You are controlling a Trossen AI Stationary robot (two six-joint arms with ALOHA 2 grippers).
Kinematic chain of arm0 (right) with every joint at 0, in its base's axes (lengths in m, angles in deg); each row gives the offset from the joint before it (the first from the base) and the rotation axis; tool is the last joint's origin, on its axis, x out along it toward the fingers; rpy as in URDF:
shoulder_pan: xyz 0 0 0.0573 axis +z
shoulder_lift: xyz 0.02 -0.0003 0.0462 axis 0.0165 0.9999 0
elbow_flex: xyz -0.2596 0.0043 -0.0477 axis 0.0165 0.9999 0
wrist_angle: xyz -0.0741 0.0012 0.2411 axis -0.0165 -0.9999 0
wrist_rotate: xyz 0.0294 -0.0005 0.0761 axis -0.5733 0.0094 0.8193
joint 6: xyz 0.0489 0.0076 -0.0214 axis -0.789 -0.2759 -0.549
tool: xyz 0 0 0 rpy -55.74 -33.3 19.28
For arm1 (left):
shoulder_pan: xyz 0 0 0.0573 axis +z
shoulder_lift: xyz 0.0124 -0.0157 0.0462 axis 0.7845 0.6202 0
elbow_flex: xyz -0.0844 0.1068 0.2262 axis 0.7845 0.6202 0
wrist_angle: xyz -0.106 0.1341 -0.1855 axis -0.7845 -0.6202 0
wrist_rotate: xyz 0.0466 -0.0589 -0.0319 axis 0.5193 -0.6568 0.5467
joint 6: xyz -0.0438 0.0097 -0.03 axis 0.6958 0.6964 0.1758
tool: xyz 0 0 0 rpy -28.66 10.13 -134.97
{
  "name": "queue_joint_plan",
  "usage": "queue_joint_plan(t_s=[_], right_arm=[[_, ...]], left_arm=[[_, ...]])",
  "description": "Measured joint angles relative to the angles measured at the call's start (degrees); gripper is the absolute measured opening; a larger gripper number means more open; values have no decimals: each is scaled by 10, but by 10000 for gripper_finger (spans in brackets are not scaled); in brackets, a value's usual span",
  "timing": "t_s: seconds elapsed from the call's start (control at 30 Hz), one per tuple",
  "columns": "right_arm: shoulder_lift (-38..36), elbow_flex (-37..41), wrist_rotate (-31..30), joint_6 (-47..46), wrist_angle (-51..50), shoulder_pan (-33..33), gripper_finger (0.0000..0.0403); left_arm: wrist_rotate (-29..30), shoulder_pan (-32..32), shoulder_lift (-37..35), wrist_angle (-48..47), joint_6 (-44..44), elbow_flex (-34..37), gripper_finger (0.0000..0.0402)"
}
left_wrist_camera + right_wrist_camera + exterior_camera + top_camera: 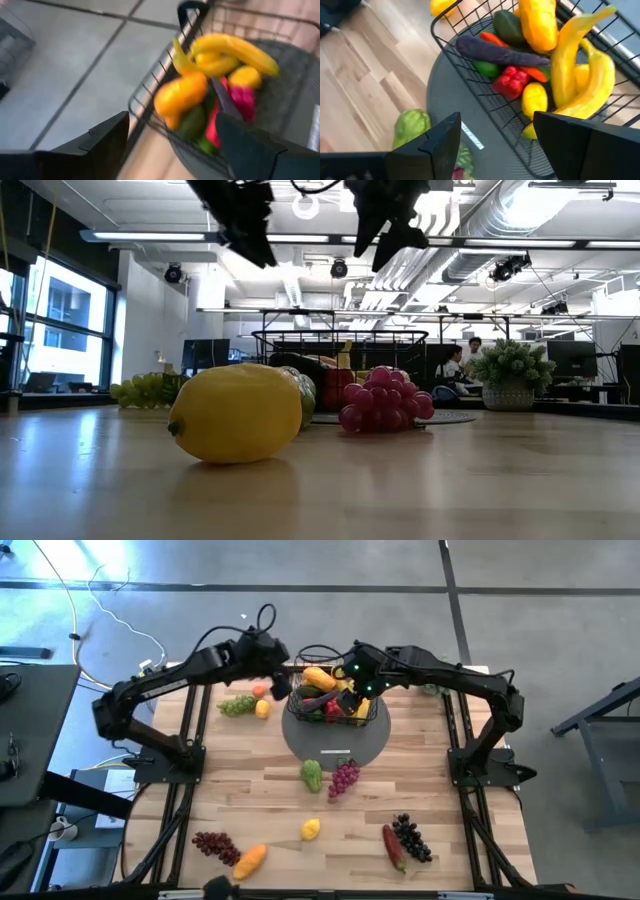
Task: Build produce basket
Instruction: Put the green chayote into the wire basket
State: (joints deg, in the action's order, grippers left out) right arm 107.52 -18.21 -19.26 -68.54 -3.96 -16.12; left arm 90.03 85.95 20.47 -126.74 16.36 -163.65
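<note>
The black wire basket (330,695) stands on a flat grey disc (335,740) near the table's far edge. It holds yellow bananas (580,65), a yellow-orange pepper (180,95), a purple eggplant (500,52), a red pepper (510,82) and a lemon (535,97). My left gripper (277,680) hovers open and empty just left of the basket's rim (150,85). My right gripper (360,680) hovers open and empty above the basket's right part. In the low view both grippers are high above the basket (340,355).
Loose produce lies on the wooden table: green grapes (237,705) and a lemon (262,710) left of the basket, a green fruit (312,775) and purple grapes (343,778) by the disc. Nearer lie a lemon (311,830), dark red grapes (215,845), an orange piece (250,860), a red pepper (392,845) and dark grapes (412,838).
</note>
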Motion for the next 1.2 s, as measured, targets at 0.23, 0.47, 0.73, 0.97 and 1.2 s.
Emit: queue_joint_plan(t_s=[0.23,0.47,0.73,0.97,1.2], right_arm=[[0,0,2,-76,0,18,231],[1,0,4,-115,3,40,235],[18,0,-6,-224,30,96,268],[58,0,-7,-321,60,145,282],[105,0,-5,-363,84,189,282]], left_arm=[[-6,-44,-82,-44,37,46,284],[-11,-100,-146,-107,50,51,284],[-8,-127,-199,-121,61,51,284],[21,-126,-222,-163,79,51,284],[18,-126,-224,-259,135,51,284]])
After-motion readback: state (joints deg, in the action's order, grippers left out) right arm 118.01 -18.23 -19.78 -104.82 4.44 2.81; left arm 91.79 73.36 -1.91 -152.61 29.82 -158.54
